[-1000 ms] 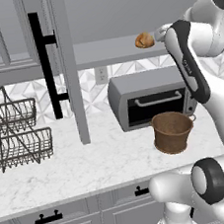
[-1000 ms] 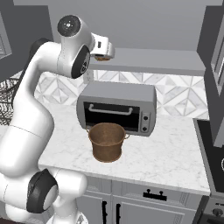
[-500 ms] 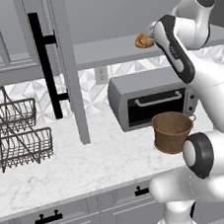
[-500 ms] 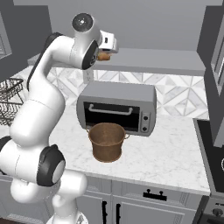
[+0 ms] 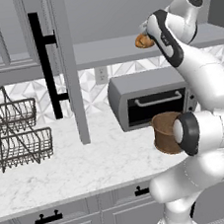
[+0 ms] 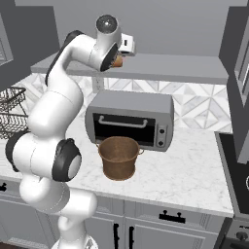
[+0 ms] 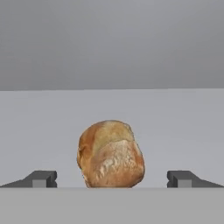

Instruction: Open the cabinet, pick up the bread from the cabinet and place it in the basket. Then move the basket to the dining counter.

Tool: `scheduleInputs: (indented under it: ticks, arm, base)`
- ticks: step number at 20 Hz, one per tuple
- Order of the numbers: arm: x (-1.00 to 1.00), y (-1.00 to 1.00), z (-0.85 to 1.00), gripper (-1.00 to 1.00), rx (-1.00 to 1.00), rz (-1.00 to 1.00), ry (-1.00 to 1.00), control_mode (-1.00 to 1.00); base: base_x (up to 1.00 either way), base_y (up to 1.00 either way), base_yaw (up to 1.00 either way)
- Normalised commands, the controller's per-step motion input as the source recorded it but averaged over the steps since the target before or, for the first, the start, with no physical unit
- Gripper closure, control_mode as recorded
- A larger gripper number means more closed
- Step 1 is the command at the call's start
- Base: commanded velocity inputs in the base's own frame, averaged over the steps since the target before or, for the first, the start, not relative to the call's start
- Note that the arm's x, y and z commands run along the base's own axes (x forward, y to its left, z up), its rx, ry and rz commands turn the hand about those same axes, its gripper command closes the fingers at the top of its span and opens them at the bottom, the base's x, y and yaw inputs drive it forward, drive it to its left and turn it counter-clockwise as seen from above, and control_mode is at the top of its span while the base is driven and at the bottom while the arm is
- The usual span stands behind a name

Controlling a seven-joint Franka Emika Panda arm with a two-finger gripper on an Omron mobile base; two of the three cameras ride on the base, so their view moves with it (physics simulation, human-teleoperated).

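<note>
The bread [image 7: 111,154] is seen on the plain grey shelf [image 6: 170,65] of the opened cabinet [image 5: 63,65], and the gripper [image 7: 111,178] is tilted down towards it from above. In the hand view the bun is centred between the two finger tips [image 7: 41,178], which are spread wide with clear space on either side, so nothing is clamped yet. The bun stands slightly taller than it is wide, its long axis roughly upright and crosswise to the line on which the jaws would close. How far ahead of the tips it lies cannot be judged well; it appears to be just beyond them. A short straight advance is judged to be what is needed before closing. The basket [image 6: 119,156] waits on the worktop [image 6: 194,175] below, in front of the toaster oven [image 6: 131,119].
</note>
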Motion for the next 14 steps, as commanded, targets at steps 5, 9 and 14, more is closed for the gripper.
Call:
scheduleInputs:
  ticks: [5, 9, 14]
  arm:
    - [0.41, -0.03, 0.00, -1.00, 0.01, 0.04, 0.17, -1.00]
    - [0.08, 0.00, -0.11, -1.00, 0.00, 0.08, 0.07, -1.00]
    - [0.00, 0.00, -0.05, -1.00, 0.00, 0.12, 0.00, -1.00]
  base:
    - [0.00, 0.00, 0.00]
    - [0.00, 0.00, 0.00]
    - [0.00, 0.00, 0.00]
